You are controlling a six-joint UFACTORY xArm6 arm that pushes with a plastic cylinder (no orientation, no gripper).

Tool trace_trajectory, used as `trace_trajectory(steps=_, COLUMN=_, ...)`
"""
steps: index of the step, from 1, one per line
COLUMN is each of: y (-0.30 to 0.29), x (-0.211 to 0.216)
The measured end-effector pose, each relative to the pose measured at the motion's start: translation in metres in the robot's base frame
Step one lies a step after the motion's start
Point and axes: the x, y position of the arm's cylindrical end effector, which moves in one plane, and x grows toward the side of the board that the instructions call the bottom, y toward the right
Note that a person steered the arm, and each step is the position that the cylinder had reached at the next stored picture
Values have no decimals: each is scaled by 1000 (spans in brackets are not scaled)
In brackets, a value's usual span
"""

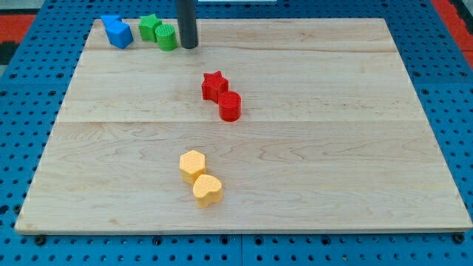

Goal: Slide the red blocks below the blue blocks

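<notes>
The rod is cut off by the view's top edge, so only its lower length shows; my tip [189, 46] rests on the bench [332, 148] just right of the green cylinder [167, 37]. There is no pincer on this arm, only the rod.

The two blue blocks [117, 32] sit pressed together at the top left corner, and their shapes are hard to tell apart.

Counted: two blue, two green, two red, two yellow. The green star [150, 26] touches the green cylinder. The red star [214, 86] and red cylinder [230, 106] touch near the middle, well apart from the blue pair, lower and to the right. The yellow hexagon [192, 165] and yellow heart [208, 191] lie towards the bottom.
</notes>
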Motion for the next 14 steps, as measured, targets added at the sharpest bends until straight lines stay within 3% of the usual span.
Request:
trace_trajectory(steps=1, y=-1, x=-6)
trace_trajectory(steps=3, y=164, x=61)
trace_trajectory(steps=4, y=145, x=124)
trace_trajectory(steps=6, y=-20, x=90)
trace_trajectory(steps=7, y=14, x=106)
trace_trajectory(steps=8, y=-28, x=128)
trace_trajectory(steps=9, y=-55, x=118)
trace_trajectory(steps=11, y=-77, x=55)
trace_trajectory(steps=12, y=-84, x=37)
trace_trajectory(steps=13, y=-52, x=61)
trace_trajectory(steps=14, y=54, x=75)
